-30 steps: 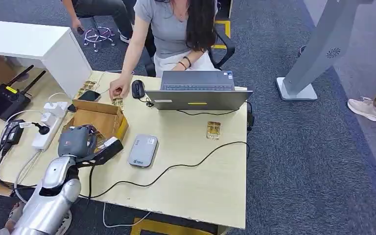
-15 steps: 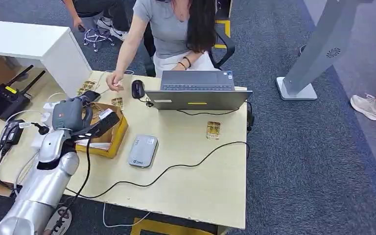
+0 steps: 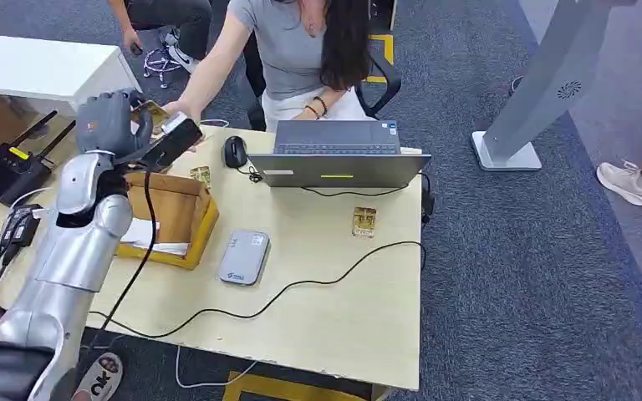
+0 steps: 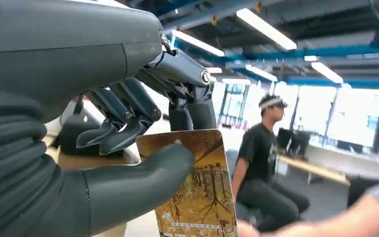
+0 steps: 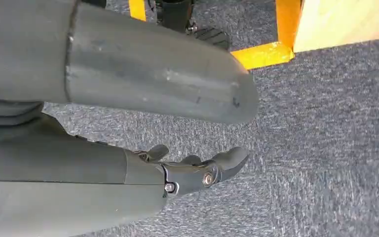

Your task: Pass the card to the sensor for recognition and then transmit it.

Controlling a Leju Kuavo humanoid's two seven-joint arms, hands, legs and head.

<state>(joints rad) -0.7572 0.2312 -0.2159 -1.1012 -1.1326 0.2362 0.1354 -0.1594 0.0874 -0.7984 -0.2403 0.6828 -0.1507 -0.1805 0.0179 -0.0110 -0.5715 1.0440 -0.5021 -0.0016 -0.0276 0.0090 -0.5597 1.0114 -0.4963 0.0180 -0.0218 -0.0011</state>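
My left hand [image 3: 110, 121] is raised above the table's far left corner. It pinches a golden-brown picture card [image 3: 152, 112] between thumb and fingers. In the left wrist view the thumb [image 4: 143, 173] presses on the card [image 4: 197, 192], with the dark fingers behind it. A seated person's hand [image 3: 177, 109] reaches up to the card's free edge; whether it grips the card I cannot tell. The grey flat sensor [image 3: 244, 256] lies mid-table, well away from the card. My right hand [image 5: 197, 170] hangs over grey carpet, fingers loosely apart, holding nothing.
An open cardboard box [image 3: 185, 219] sits under my left forearm. A laptop [image 3: 338, 155], a mouse [image 3: 235, 151] and a black cable [image 3: 301, 288] occupy the table. Several more cards lie on the table [image 3: 364, 221], [image 3: 201, 175]. A power strip [image 3: 18, 227] and router [image 3: 12, 167] sit at the left.
My left arm has lifted from beside the box, up and toward the far left, carrying the card to the person. The person's hand rose from the table to meet it.
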